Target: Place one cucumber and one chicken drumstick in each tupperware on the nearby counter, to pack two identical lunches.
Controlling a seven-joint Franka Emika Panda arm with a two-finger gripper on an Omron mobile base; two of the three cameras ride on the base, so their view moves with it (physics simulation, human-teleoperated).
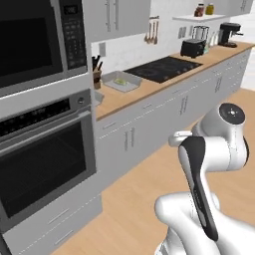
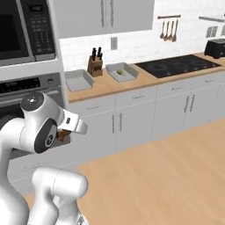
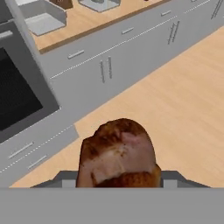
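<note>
The gripper (image 3: pixel 117 177) is clamped on a browned chicken drumstick (image 3: pixel 117 153), which bulges up between the finger tips in the hand view; in the right base view the same brown piece (image 2: pixel 64 135) peeks out below the wrist. Beyond the hand lie pale wooden floor (image 3: pixel 175 100) and white cabinet fronts (image 3: pixel 105 65). Farther out, the counter (image 3: pixel 83 22) carries two grey tupperware containers: one (image 2: pixel 78 80) nearer the wall oven (image 1: pixel 45 154), the other (image 2: pixel 122 71) farther along beside a knife block (image 2: pixel 95 65). The second appears to hold something green, possibly a cucumber (image 2: pixel 120 71), though it is too small to be sure. A black cooktop (image 2: pixel 178 65) sits farther still.
</note>
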